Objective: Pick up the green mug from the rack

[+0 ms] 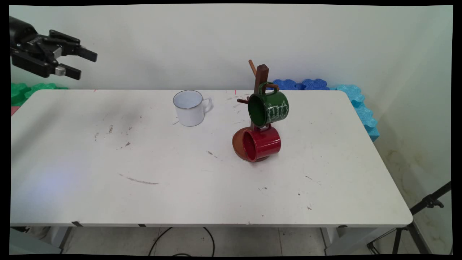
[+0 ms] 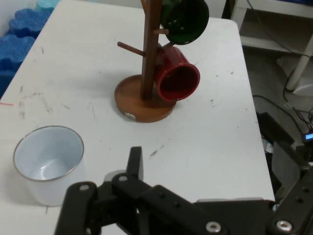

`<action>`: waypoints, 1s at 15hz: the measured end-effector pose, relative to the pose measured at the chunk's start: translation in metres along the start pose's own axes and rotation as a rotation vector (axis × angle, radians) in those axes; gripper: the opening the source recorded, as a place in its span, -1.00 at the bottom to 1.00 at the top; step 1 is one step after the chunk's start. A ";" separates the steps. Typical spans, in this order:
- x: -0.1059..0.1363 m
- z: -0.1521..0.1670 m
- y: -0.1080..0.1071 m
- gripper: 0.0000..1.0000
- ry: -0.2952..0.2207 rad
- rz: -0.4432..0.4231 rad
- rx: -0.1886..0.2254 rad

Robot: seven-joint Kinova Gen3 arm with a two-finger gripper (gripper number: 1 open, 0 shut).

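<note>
Jaws parted and empty, the gripper [image 1: 81,63] is held high beyond the tabletop's [image 1: 72,202] far left corner. A white mug [image 1: 189,107] is seen upright near the far edge; rightward, a green mug [image 1: 269,107] and red mug [image 1: 260,143] are hung on a wooden mug tree [image 1: 260,77].

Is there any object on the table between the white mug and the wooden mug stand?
No. The main view shows only bare table with scuff marks between the white mug and the mug stand.
</note>
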 end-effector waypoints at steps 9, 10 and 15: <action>0.016 0.037 0.005 1.00 -0.015 -0.053 0.048; 0.022 0.049 0.007 1.00 -0.017 -0.063 0.054; 0.044 0.094 0.011 1.00 -0.031 -0.086 0.059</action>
